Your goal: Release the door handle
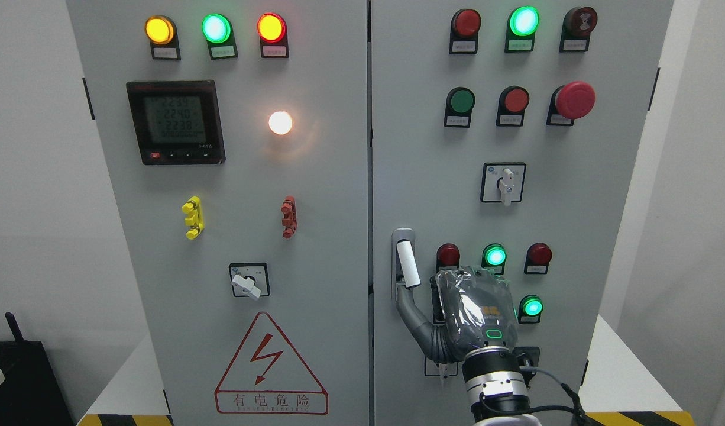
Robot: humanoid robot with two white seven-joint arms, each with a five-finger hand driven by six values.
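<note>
The door handle [408, 264] is a white lever in a grey recess plate at the left edge of the right cabinet door [575, 236], standing nearly upright. My right hand [460, 319], wrapped in a clear cover, comes up from the bottom edge and sits below and to the right of the handle. One grey finger [411, 310] stretches up-left and touches the lever's lower end. Nothing is wrapped around the white grip, and the other fingers are hidden behind the back of the hand. The left hand does not show.
Both grey cabinet doors are closed, with the seam [369, 236] between them. Lamps and buttons [494, 255] crowd the panel just above and right of my hand. A rotary switch [504, 184] sits higher up, and a red mushroom button [574, 99] higher still.
</note>
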